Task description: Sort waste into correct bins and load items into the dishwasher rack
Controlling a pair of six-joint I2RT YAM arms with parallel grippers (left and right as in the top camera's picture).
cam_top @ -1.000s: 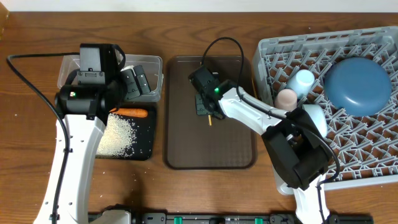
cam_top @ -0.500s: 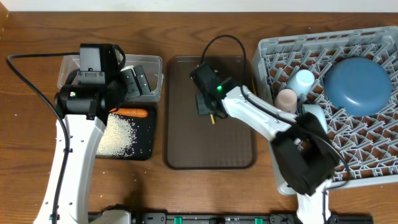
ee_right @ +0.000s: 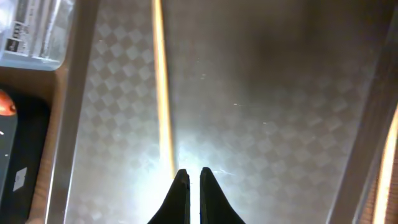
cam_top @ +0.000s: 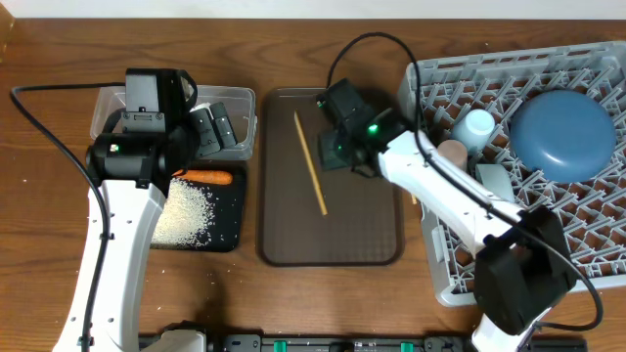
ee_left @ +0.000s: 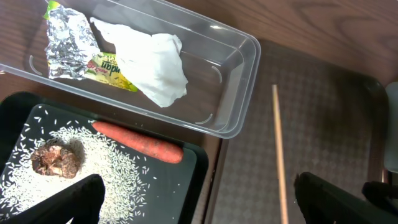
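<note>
My left gripper (ee_left: pixel 199 208) hangs open above the clear tub, holding nothing. The clear tub (ee_left: pixel 239 74) contains the foil wrapper (ee_left: pixel 65 34), the yellow-green packet (ee_left: pixel 112 65) and the white tissue (ee_left: pixel 152 59). Rice (ee_left: pixel 93 165), a brown lump (ee_left: pixel 56 158) and the carrot (ee_left: pixel 140 140) lie on the black tray. One wooden chopstick (cam_top: pixel 311 164) lies loose on the brown tray. Just right of it, my right gripper (cam_top: pixel 335 154) is shut and empty, its fingertips (ee_right: pixel 180 183) raised over the tray. In the grey rack (cam_top: pixel 587 254) lie the dark-blue plate (cam_top: pixel 562 132), light blue cup (cam_top: pixel 477 125) and pink cup (cam_top: pixel 450 153).
The brown serving tray (cam_top: pixel 333 240) lies between the bins and the rack. A pale object (cam_top: pixel 495 181) sits in the rack under my right arm. A thin tan strip (ee_right: pixel 390 158) runs along the tray's right rim. Cables loop above both arms.
My right arm has swung up and right across the brown tray, uncovering the whole chopstick, which now lies loose to its left. The left arm has not moved.
</note>
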